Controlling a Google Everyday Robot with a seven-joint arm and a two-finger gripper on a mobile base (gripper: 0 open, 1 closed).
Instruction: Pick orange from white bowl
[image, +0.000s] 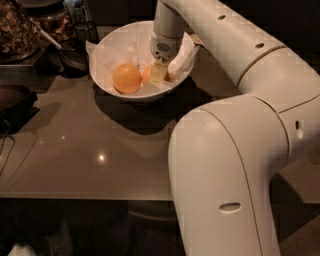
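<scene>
White bowl (131, 24) is sitting toward the back of the counter (75, 150), lined with crumpled white paper (183, 58) that is poking over the rim on both sides. It is holding two fruits. The paler, yellower fruit (126, 78) is lying left of centre in full view. The redder orange (146, 74) is sitting just right of it, close beside or touching, and mostly hidden behind the gripper (159, 75). The arm (235, 45) is reaching in from the right, with the wrist pointing straight down into the bowl and the gripper low inside, right at the orange. Can't tell if it is clamped on the fruit or released. The orange is looking seated in the bowl, not lifted. The robot's large white lower link (235, 180) is filling the right foreground and blocking that side of the counter. In front of the bowl a wide stretch of glossy counter is lying bare. At back left, dark kitchenware (70, 57) is sitting just beside the rim, next to a container of brownish stuff (17, 30), and another dark object (15, 102) is sitting at the left edge.
</scene>
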